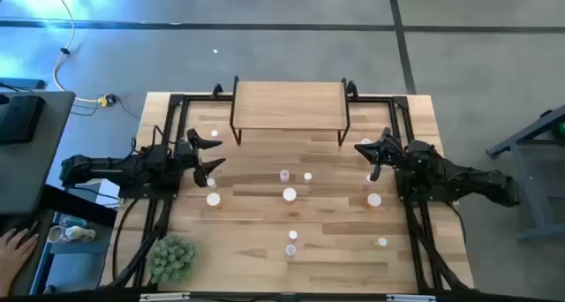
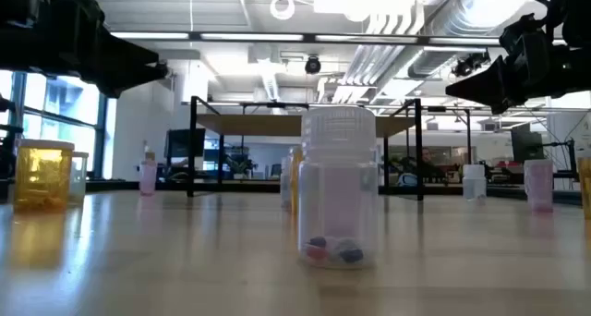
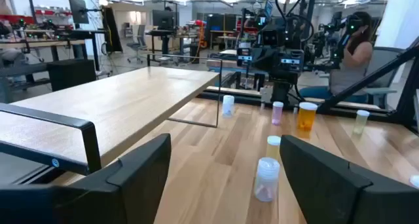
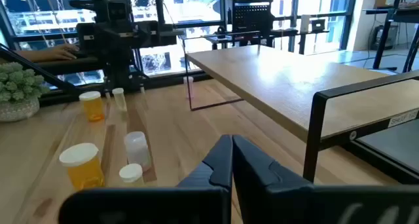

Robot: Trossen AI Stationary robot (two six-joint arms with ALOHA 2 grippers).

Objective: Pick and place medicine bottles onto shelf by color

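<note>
Small white-capped medicine bottles [image 1: 290, 193] on wood bench [image 1: 265, 258] betw. part-open, empty left gripper [image 1: 208, 154] & closed, empty right gripper [image 1: 370, 152].

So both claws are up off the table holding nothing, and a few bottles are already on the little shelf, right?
Not quite: the shelf top is bare in the high view. The medicine bottles all stand on the table. Both the left gripper and right gripper hold nothing.
</note>
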